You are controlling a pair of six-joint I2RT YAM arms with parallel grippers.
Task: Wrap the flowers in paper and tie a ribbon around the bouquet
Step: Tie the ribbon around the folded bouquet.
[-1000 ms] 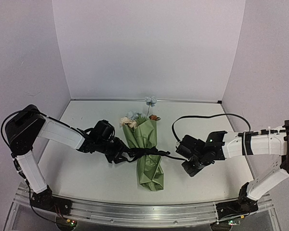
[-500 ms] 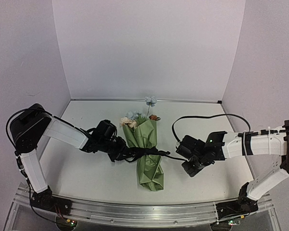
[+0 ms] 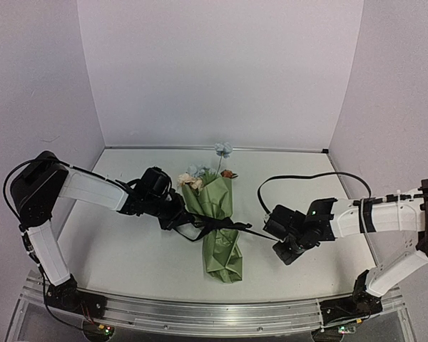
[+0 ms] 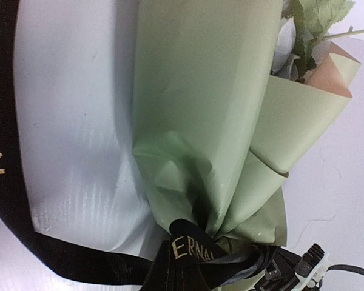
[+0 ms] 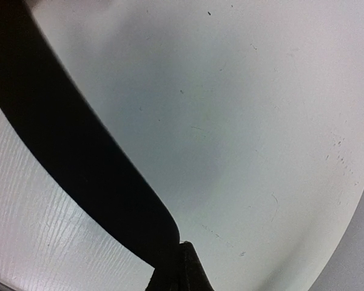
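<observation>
Room: plain white walls (image 3: pixel 221 71) on three sides with a faint lavender tint. The back wall meets the table (image 3: pixel 128 256) in a straight seam.
Table is white and matte. The right wrist view shows small specks, hairline scratches and a patch of fine ribbing.
Aluminium rail (image 3: pixel 214 313) runs along the near edge, with both arm bases on it.

Left arm (image 3: pixel 93 191) reaches in from the left and right arm (image 3: pixel 385 212) from the right, both low over the table. A black cable (image 3: pixel 307 176) loops off the right arm toward the far side.

Bouquet (image 3: pixel 220 242) lies flat mid-table between the claws, wide end far, narrow end near.
Paper (image 4: pixel 200 91) is olive green and creased, with the tan inner face showing at one fold by the blooms.
Flowers (image 3: pixel 196 174) poke out the far end: pale blue, cream, brownish. One pale blue bloom sits farther out on a thin stem.

Ribbon (image 3: pixel 246 231) is black with gold lettering. It crosses the bouquet's waist and runs straight right to the right claw (image 5: pixel 182 260). In the left wrist view it also loops wide on the left and bunches at the waist.

Left claw (image 3: pixel 187 223) is at the bouquet's left side by the waist, fingers together with ribbon bunched at the tips, so it reads as clamped on the ribbon.
Right claw is well right of the bouquet, fingers pinched together on the ribbon.
</observation>
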